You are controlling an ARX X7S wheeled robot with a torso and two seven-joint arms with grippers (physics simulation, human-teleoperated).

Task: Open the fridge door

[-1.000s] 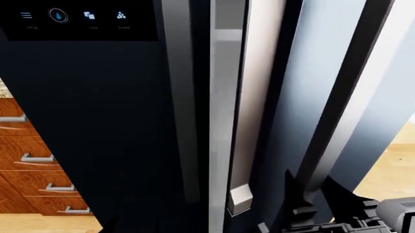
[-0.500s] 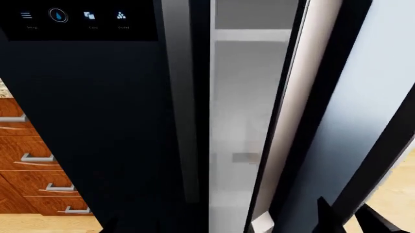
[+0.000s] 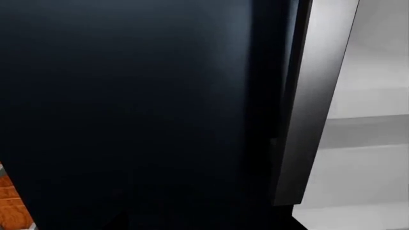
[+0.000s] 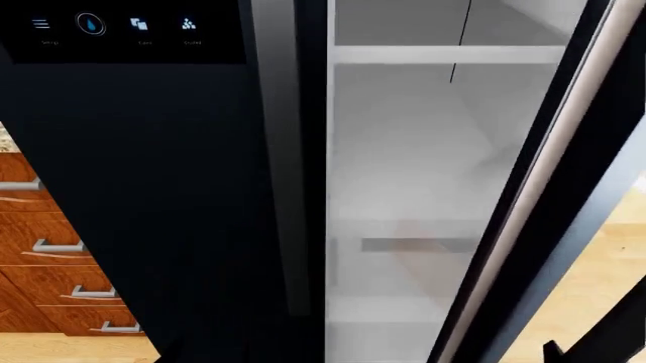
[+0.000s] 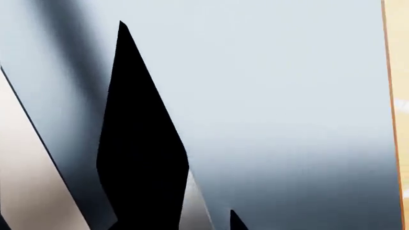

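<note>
White fridge interior exposed; right claw against fridge door.

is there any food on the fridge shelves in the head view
No, the white shelves behind the swung-out fridge door look bare, with no items visible on them.

Black doors, white interior, brown drawers.
Your fridge door shows glossy black with a pale silver-beige edge strip; beside it the fridge interior is plain white-grey. Left of the interior, the other door is black, its touch panel carrying white-blue icons; left of that door, drawers are reddish-brown wood grain with silver handles.
</note>
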